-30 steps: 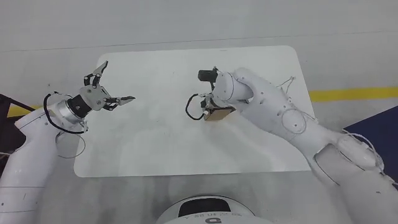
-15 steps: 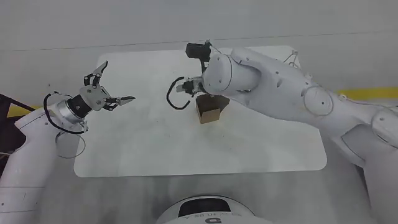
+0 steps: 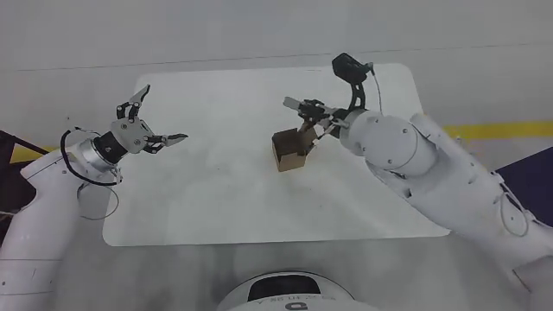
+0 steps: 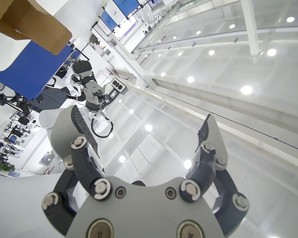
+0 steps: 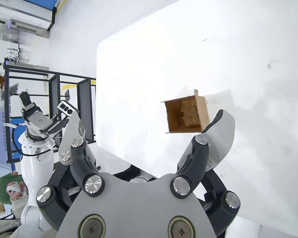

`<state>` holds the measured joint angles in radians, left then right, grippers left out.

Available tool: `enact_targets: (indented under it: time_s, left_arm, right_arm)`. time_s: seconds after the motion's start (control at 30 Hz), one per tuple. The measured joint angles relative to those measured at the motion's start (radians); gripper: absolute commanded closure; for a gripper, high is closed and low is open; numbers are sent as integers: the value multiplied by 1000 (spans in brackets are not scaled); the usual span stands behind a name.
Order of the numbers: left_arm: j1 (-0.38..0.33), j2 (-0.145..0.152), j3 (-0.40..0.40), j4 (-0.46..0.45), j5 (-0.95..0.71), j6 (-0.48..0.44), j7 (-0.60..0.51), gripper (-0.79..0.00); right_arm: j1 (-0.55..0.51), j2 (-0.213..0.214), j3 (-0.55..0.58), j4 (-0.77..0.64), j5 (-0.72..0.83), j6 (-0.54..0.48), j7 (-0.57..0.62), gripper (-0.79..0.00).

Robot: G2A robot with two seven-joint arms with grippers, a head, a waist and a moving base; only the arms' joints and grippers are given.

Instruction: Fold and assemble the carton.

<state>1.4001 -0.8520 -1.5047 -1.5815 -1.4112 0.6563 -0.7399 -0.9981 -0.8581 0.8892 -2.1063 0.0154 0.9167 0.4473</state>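
A small brown carton (image 3: 289, 149) stands upright on the white table (image 3: 216, 199), right of centre. Its top is open, and in the right wrist view the carton (image 5: 186, 117) shows its flaps folded flat inside at the bottom. My right gripper (image 3: 309, 114) hangs open just behind and to the right of the carton, with nothing between its fingers (image 5: 222, 120). My left gripper (image 3: 151, 121) is open near the table's left edge, well away from the carton. In the left wrist view the left gripper (image 4: 141, 117) points up and outward, with the carton (image 4: 27, 18) off to one side.
A yellow floor line (image 3: 501, 128) runs past the table's right side, and a dark mat (image 3: 527, 173) lies beyond it. A black metal frame (image 5: 52, 100) stands off the table's left end. The table's front and left-middle are bare.
My right arm has swung off the carton and drawn back to the right, uncovering the carton's open top. The carton has shifted slightly left. The left arm has kept still.
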Motion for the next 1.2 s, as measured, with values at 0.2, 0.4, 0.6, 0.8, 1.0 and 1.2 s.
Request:
enact_targets:
  time_s: [0.2,0.4,0.6,0.8,1.0,1.2]
  left_arm:
    - [0,0,0,0,0,0,0,-785]
    - [0,0,0,0,0,0,0,-785]
    - [0,0,0,0,0,0,0,-785]
    - [0,0,0,0,0,0,0,-785]
    - [0,0,0,0,0,0,0,-785]
    - [0,0,0,0,0,0,0,-785]
  right_arm:
    - [-194,35,55,23,-53,-71,7,-785]
    - [-263,35,33,49,-42,-78,52,-714]
    - [-259,9,-24,116,-4,-132,47,-705]
    - [-261,-27,-64,174,69,-257,-47,-785]
    - [-243,-64,-106,237,88,-352,-144,-785]
    - [-226,-91,-90,319,180,-491,-171,-785]
